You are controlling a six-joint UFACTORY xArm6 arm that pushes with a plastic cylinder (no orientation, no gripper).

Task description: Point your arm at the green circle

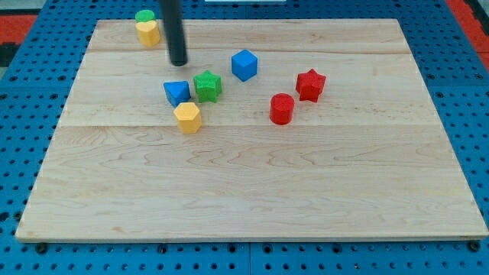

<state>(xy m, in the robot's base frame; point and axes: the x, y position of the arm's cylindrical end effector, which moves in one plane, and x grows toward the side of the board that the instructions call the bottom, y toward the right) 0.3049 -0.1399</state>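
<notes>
Bare wooden board [252, 198] is filling the view's bottom, nothing resting on that near stretch. Rod is coming down from the view's top edge, dark, straight, standing close to upright, its upper part cut off by the frame. My tip [178, 63] is sitting low over the board near its upper left area; whether it is actually touching the wood cannot be told. No jaws on this rig, so nothing is being gripped or carried; the rod is standing clear of every block. Green circle [144, 16] is lying up and to the view's left of my tip, near it but apart, close to the board's top edge. Yellow block [147, 33], shape unclear, is sitting right against the green circle on its lower side, also left of my tip and slightly above it. Below my tip, toward the view's bottom, blue block [176, 92] is sitting almost directly under it, with green star [207, 85] just beside that on the right. Yellow hexagon [187, 117] is lying further below, just under the blue block. Blue cube [244, 65] is level with my tip, off to the right. Red cylinder [282, 108] and red star [310, 84] are sitting well apart from my tip, far right and lower, near each other.
</notes>
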